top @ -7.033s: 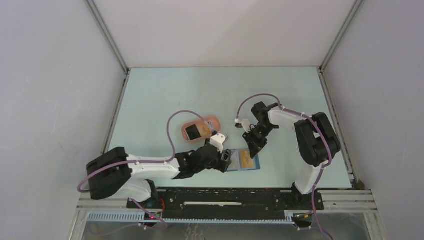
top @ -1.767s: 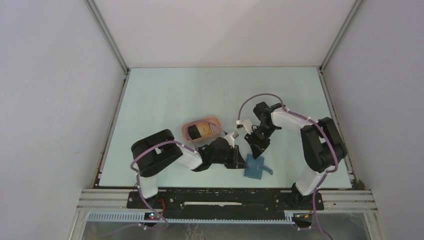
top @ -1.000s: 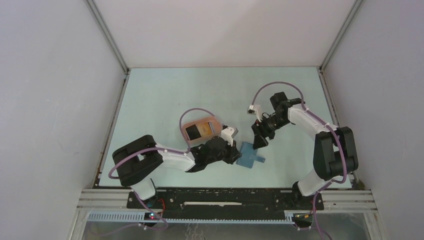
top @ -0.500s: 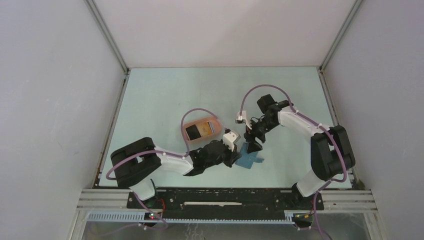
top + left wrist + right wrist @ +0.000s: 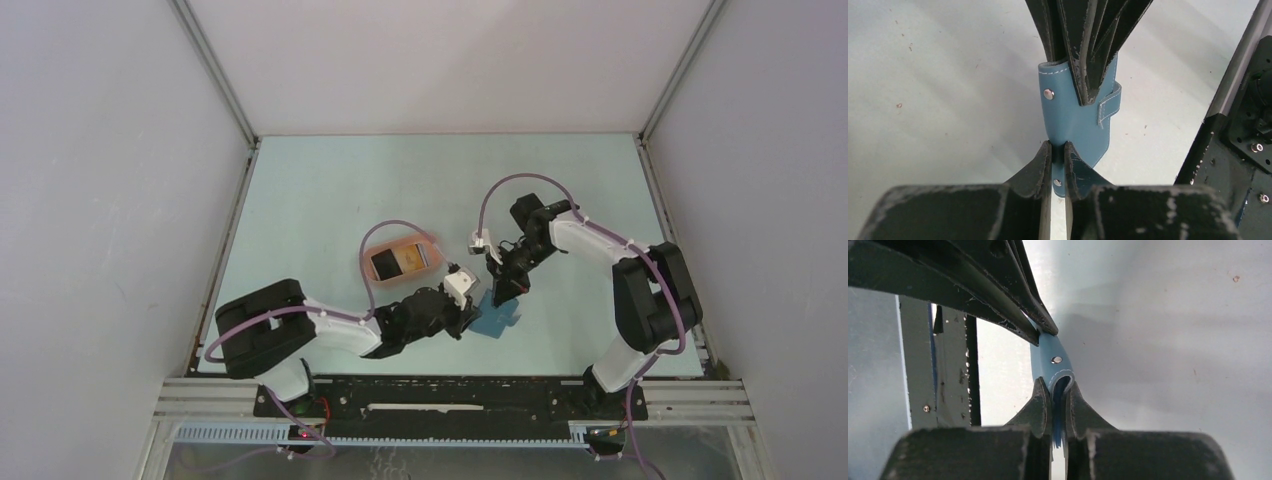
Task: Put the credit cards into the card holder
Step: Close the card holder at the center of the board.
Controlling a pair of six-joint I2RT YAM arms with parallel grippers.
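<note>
- Card holder (image 5: 497, 318), blue, sits near the front of the worktop (image 5: 330, 190), between both arms.
- Left fingers (image 5: 1043, 165) clamp one end, right fingers (image 5: 1039, 407) the opposite end.
- Credit cards (image 5: 400, 262) lie in the pink tray (image 5: 430, 241).

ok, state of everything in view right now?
card holder: folded, pinched at opposite edges by both grippers
left gripper: shut on card holder
right gripper: shut on card holder
black card: lying in pink tray, not yet loaded
yellow-orange card: lying in pink tray beside black card, not yet loaded
</note>
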